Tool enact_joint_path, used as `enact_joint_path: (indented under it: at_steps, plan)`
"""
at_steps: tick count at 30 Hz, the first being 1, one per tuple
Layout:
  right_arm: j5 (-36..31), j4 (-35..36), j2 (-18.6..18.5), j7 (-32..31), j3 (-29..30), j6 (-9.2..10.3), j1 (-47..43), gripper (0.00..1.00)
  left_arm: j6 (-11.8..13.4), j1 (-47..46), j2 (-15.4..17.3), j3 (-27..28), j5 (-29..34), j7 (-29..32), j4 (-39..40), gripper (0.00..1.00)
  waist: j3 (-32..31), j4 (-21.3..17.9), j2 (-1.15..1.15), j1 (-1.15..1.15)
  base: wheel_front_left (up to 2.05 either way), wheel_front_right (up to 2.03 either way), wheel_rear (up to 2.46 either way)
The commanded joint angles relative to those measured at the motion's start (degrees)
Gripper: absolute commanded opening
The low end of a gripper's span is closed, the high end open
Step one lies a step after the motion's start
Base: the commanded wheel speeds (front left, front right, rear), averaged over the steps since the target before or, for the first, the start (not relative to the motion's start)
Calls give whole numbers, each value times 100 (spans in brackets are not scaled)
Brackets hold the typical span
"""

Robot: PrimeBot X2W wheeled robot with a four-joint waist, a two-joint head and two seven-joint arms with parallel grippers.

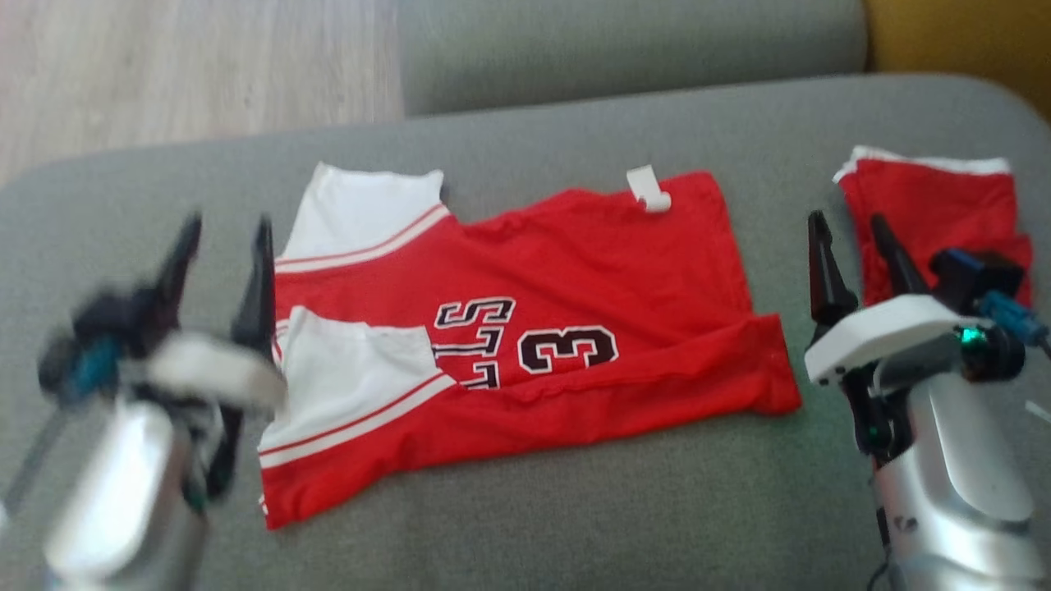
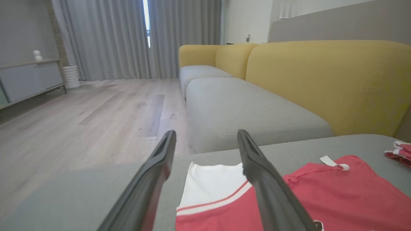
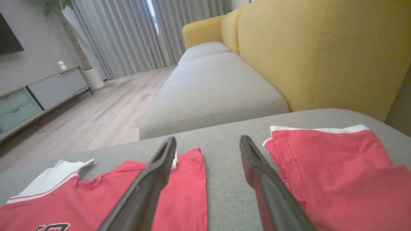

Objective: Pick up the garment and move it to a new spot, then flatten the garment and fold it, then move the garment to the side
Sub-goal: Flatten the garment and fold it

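Grey woven upholstery covers the broad cushion point(image 1: 575, 509) where everything lies, and pale wooden floor point(image 1: 164, 66) runs off past its far left corner. The left gripper point(image 1: 228, 223) hovers, blurred, over the cushion's left side, its two dark fingers spread wide with nothing between them. Just off its right finger lies the red garment point(image 1: 591, 271), a jersey laid out flat. Its white sleeves are nearest that gripper, black-and-white lettering and a 3 sit mid-cloth, and a small white tag point(image 1: 649, 189) marks the far edge. The near long edge looks doubled over. Just right of the jersey's other end stands the right gripper point(image 1: 847, 218), fingers likewise well apart and empty. Beyond its right finger is a second red piece point(image 1: 928, 205) with white trim, folded. Looking down from the head you get the print and the whole layout. Along the left gripper point(image 2: 207, 133) you get the room instead: grey curtains point(image 2: 112, 38), a low sideboard point(image 2: 29, 77) with a ribbed white pot point(image 2: 71, 76) beside it, a further grey seat point(image 2: 244, 109) and the yellow backrest point(image 2: 321, 83). One white sleeve of the garment point(image 2: 337, 192) sits framed between the fingers. Along the right gripper point(image 3: 208, 139) a bare strip of cushion point(image 3: 221, 179) lies between the fingers, with the garment point(image 3: 64, 202) under the left finger and the second red piece point(image 3: 337, 173) off the right.
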State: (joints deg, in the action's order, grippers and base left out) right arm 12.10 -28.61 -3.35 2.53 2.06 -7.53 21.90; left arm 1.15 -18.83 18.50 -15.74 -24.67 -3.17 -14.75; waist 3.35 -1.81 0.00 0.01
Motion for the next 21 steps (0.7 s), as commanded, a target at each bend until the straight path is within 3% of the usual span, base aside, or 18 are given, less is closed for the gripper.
enact_joint_path:
  at_steps: [1, 5, 8, 14, 21]
  plan:
    - [-47, 288, 46, 19, -175, 4, 370, 100, -103, -676, 292, 179, 25, 120, 99, 100, 332, -71, 0, -1, 0, 0, 0]
    - [-132, 519, 46, -65, -345, 4, 783, 100, -547, -1800, 590, 53, -44, 787, -545, 100, 849, -277, 0, -1, 0, 0, 0]
    - [-70, 630, 46, -112, -501, 4, 1120, 100, -735, -2528, 752, -47, -247, 1422, -1220, 100, 1216, -488, 0, -1, 0, 0, 0]
    - [54, 705, 46, -24, -639, 4, 1600, 100, -841, -3542, 1021, -324, -467, 2383, -2428, 100, 1739, -808, 0, -1, 0, 0, 0]
    - [145, 715, 47, 45, -844, 4, 1898, 100, -861, -4065, 1243, -791, -764, 2759, -3068, 100, 2082, -1085, 0, -1, 0, 0, 0]
